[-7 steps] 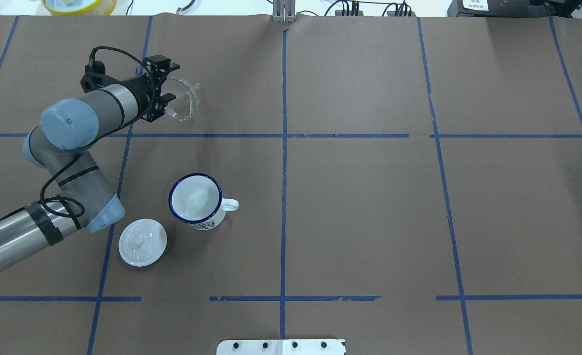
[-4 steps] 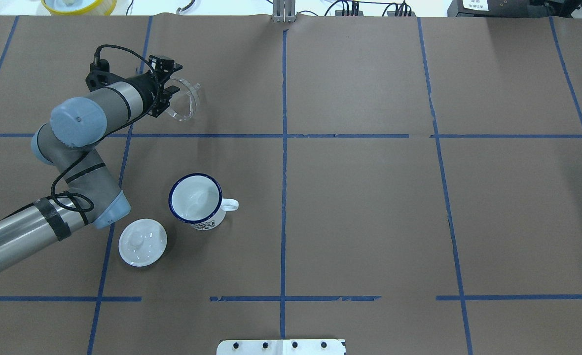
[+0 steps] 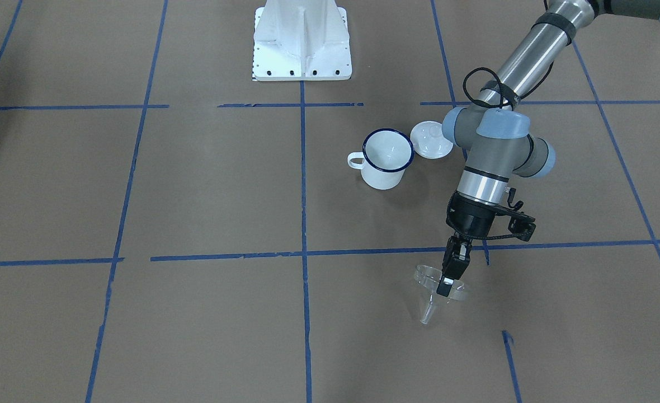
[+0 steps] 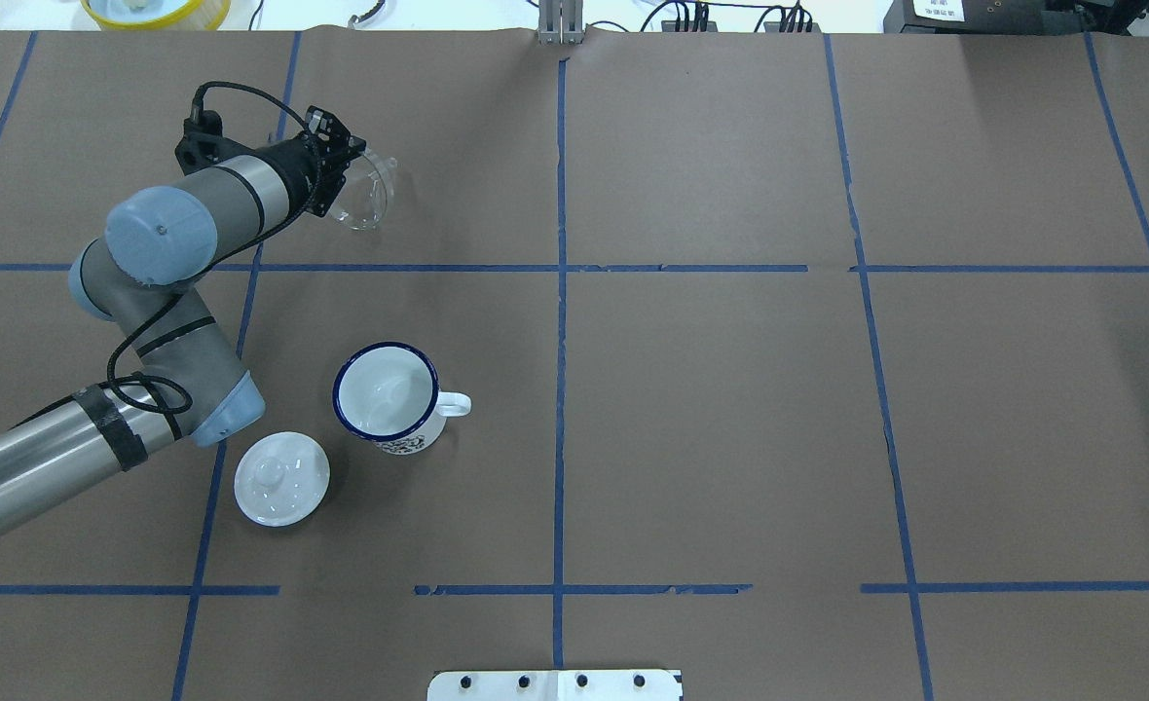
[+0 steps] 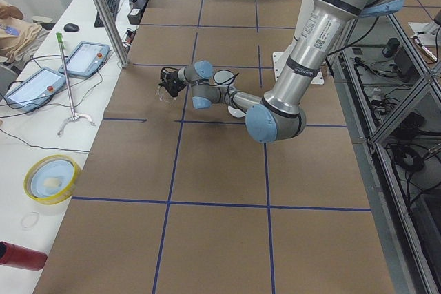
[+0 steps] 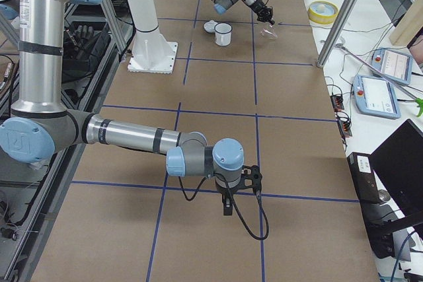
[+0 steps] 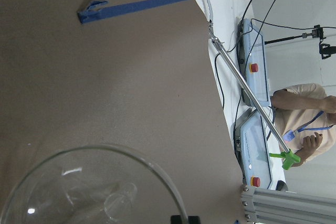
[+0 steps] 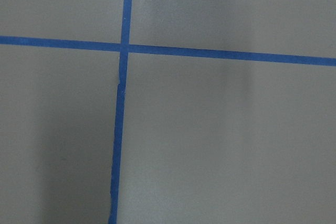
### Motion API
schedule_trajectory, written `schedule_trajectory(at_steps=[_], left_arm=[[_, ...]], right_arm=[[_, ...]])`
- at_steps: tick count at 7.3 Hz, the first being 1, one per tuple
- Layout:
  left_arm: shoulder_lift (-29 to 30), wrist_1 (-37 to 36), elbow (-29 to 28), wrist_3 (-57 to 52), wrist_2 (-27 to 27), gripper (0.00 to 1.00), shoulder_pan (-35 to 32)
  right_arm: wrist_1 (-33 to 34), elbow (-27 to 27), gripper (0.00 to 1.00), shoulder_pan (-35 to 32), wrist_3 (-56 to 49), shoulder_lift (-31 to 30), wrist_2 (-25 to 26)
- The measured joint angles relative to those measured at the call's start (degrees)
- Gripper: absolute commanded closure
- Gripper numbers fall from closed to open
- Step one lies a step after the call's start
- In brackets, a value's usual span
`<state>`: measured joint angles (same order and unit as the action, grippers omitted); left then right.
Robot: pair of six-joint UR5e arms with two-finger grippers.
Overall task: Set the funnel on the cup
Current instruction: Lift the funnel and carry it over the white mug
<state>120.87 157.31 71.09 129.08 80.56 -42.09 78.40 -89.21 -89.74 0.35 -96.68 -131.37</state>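
The brown bench (image 4: 730, 409) carries blue tape lines (image 4: 559, 389). The left arm (image 4: 146, 234) reaches toward the far edge near the left corner. The right arm (image 6: 132, 138) hangs over the right end, and I cannot tell whether the right tool (image 6: 227, 208) is clenched or released. The white cup (image 4: 386, 394) stands upright nearer the robot's edge, with a lid (image 4: 281, 478) just beside it. Well apart from them, the left tool (image 3: 446, 284) grasps the clear funnel (image 3: 432, 299) by its rim, spout tilted downward.

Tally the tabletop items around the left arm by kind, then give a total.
funnel, clear, held by the left gripper: 1
mug, white with a dark blue rim: 1
lid, white and domed: 1
Total: 3
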Motion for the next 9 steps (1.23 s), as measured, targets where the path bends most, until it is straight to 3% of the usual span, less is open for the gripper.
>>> schedule_trajectory(at_steps=[2, 5, 7, 9], left_arm=[[0.2, -11.8, 10.9, -0.3, 1.0, 1.00, -0.4], [1.7, -44.3, 30.0, -0.4, 12.3, 1.00, -0.4], [5.2, -64.3, 36.8, -2.5, 21.3, 1.00, -0.4], [8.3, -79.8, 39.0, -7.3, 28.2, 1.00, -0.2]], right_arm=[[0.0, 0.0, 0.00, 0.0, 0.0, 0.0, 0.0], [0.0, 0.0, 0.00, 0.0, 0.0, 0.0, 0.0], [0.0, 0.0, 0.00, 0.0, 0.0, 0.0, 0.0], [0.0, 0.0, 0.00, 0.0, 0.0, 0.0, 0.0]])
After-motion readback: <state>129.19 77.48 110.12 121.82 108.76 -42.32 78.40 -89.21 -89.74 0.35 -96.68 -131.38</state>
